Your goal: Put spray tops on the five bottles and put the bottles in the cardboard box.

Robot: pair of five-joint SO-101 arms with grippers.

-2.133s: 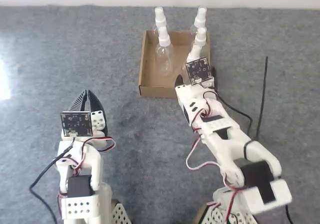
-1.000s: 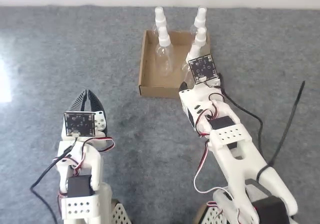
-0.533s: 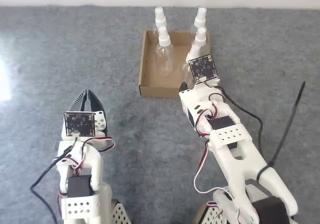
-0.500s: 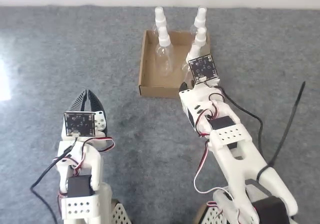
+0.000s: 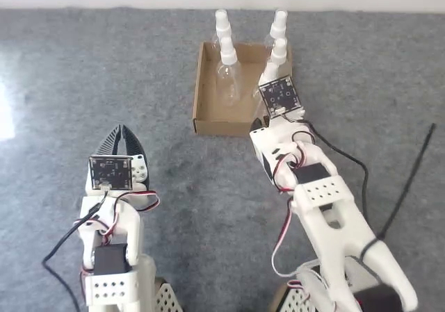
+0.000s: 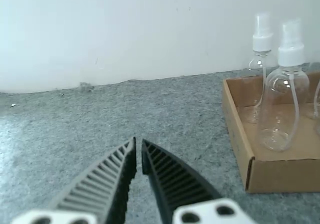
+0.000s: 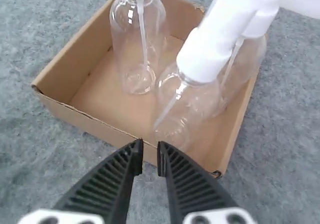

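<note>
The cardboard box (image 5: 198,83) sits at the far middle of the grey table. Several clear bottles with white spray tops stand upright in it, among them a left one (image 5: 228,76) and a right one (image 5: 277,56). My right wrist (image 5: 281,96) hangs over the box's near right corner. In the right wrist view my right gripper (image 7: 148,151) is just above the box's front wall (image 7: 75,109), shut to a thin gap on nothing, close to the nearest bottle (image 7: 192,99). My left gripper (image 5: 122,137) rests shut over the near left table, pointing past the box (image 6: 280,174).
Grey carpet-like cloth (image 5: 83,69) covers the table up to a white wall at the back. A black cable (image 5: 407,180) trails at the right beside the right arm. Open floor lies left of the box and between the arms.
My right wrist has shifted slightly right and back from the bottle at the box's near right, and the arm's rear links have swung. The left arm has not moved.
</note>
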